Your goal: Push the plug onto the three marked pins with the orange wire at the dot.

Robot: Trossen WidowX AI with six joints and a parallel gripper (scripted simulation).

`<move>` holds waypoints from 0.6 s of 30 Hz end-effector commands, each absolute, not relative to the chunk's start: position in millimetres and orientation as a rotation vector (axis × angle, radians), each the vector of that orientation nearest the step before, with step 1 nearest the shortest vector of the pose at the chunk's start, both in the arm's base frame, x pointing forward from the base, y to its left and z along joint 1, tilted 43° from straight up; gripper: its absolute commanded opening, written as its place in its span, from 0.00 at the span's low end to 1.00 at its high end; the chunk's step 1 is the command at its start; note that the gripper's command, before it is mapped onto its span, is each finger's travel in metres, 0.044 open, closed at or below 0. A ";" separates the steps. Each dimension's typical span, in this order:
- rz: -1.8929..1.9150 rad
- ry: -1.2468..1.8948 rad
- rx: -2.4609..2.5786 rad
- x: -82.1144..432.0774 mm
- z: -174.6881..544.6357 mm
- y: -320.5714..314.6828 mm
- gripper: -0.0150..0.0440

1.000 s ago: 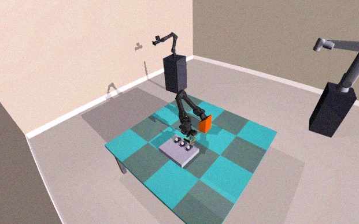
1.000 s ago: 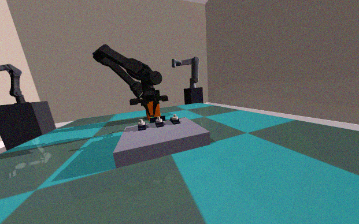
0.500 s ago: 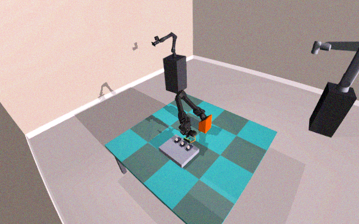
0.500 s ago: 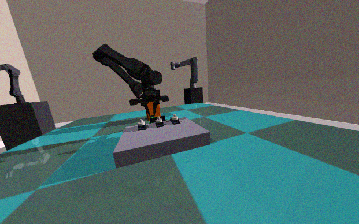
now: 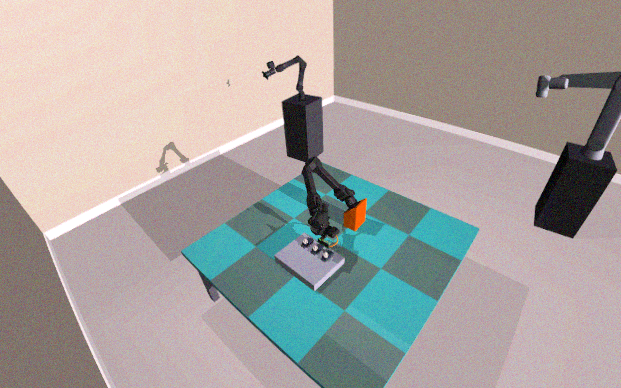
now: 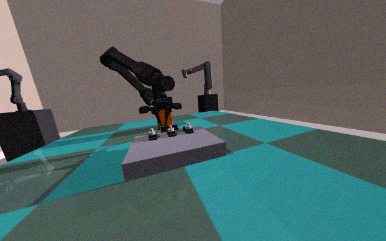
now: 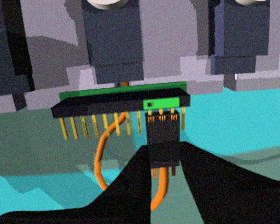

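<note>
My gripper [image 7: 163, 150] [image 5: 324, 242] is shut on the dark flat plug [image 7: 162, 132], gripping its rear part. The plug points squarely at the pin row [image 7: 94, 126], beneath the green band [image 7: 166, 103]. The band's dot [image 7: 150, 104] is at its left end. Short lengths of the three marked pins show between the black strip and the plug's front; whether the rest is inside or hidden by the plug, I cannot tell. The left wire stub looks orange, the right one brown. The neighbouring pins look straight. The holder [image 5: 306, 267] [image 6: 178, 149] carries three servos with white horns.
An orange lead [image 7: 99, 162] loops left of the plug and passes behind the pin row. An orange block [image 5: 355, 215] stands at the arm's base. Two other arms on black pedestals [image 5: 303, 130] [image 5: 573, 192] stand beyond the checkered table [image 5: 381, 320].
</note>
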State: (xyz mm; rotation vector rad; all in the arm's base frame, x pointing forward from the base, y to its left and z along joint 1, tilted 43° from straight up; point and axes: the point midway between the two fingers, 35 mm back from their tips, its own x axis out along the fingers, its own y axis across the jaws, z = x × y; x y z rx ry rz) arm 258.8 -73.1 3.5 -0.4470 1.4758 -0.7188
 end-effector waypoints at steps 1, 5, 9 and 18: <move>-0.719 1.469 -0.450 264.7 5.2 -73.6 0.25; -0.720 1.469 -0.450 266.7 5.4 -73.7 0.25; -0.720 1.469 -0.450 263.9 3.6 -74.1 0.34; -0.717 1.469 -0.449 262.9 11.4 -64.7 0.74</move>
